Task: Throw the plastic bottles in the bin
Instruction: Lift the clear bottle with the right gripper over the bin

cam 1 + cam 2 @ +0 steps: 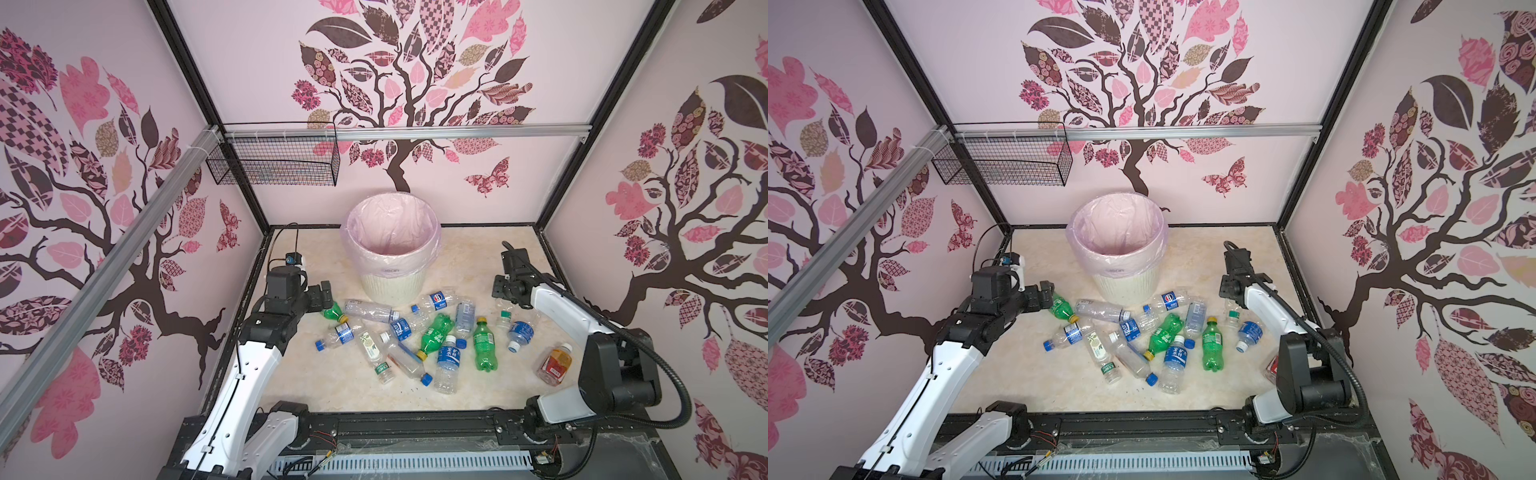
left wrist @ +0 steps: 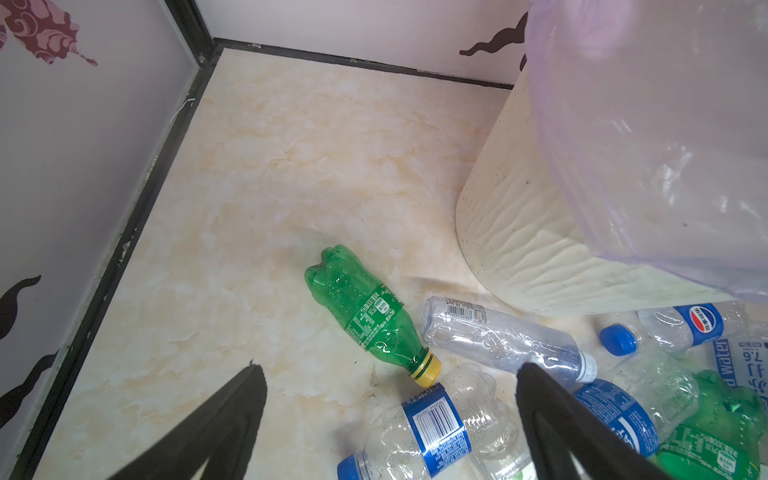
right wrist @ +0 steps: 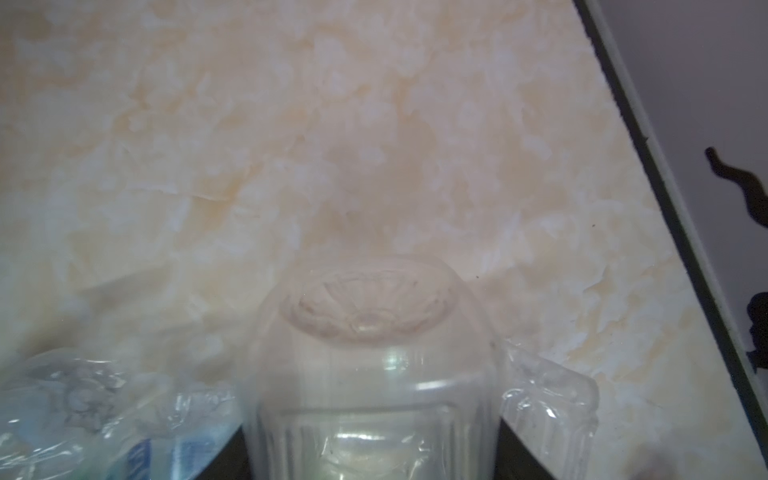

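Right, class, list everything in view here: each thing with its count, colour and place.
bin: one, cream with a pink liner, far middle of the floor
green bottles: three, yellow caps, lying in the heap in front of the bin
clear bottles: about ten, mostly blue labels, same heap; overlaps blur the exact count
red-label bottle: one, squat, apart at the heap's right
basket: one, black wire, hung high at far left
floor: one, marbled beige
walls: three, pink, tree-patterned
left gripper: one, black, open, over the heap's left end
right gripper: one, black, closed on a green-capped bottle at the heap's right
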{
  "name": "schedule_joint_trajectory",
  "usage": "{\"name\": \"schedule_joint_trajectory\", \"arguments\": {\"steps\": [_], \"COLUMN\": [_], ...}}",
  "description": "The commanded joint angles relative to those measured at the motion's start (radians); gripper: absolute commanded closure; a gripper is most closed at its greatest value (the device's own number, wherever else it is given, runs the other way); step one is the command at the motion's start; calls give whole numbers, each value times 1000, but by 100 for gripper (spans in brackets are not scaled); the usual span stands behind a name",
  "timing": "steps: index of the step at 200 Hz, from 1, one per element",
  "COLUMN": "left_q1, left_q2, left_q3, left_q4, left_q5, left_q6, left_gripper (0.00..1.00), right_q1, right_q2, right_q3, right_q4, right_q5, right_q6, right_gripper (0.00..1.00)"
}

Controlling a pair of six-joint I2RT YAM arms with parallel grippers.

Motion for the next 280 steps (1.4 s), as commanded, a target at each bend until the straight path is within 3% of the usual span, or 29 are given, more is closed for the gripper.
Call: {"name": "schedule_joint_trajectory", "arguments": {"steps": [1, 24, 101, 164, 202, 217, 251, 280], "left_q1": [11, 21, 35, 38, 38, 38, 39, 39], "left_q2": [-4, -13, -52, -144, -149, -144, -150, -165], "left_q3": [-24, -24, -46, -85, -93, -86, -66, -41], "left_q4": [15, 12, 19, 41, 60, 65, 65, 31], "left_q5": [4, 2, 36, 91, 120, 132, 154, 162], "left_q6": [7, 12, 26, 52, 57, 53, 43, 57], "left_gripper": [2, 2, 2, 2, 2, 2, 2, 2], "right_q1": [-3, -3, -2, -3, 2, 48, 175, 267], "right_q2": [-98, -180, -452, -554, -456, -376, -33, 238], "right_q3": [64, 75, 97, 37, 73, 144, 486, 833], "right_q4": [-36, 7, 246, 394, 504, 545, 499, 290], "right_q5": [10, -54, -515, -711, -898, -875, -842, -813], "right_q6": [-20, -42, -70, -69, -2, 4, -35, -94], "right_gripper": [46, 47, 49, 50, 51, 52, 53, 35]}}
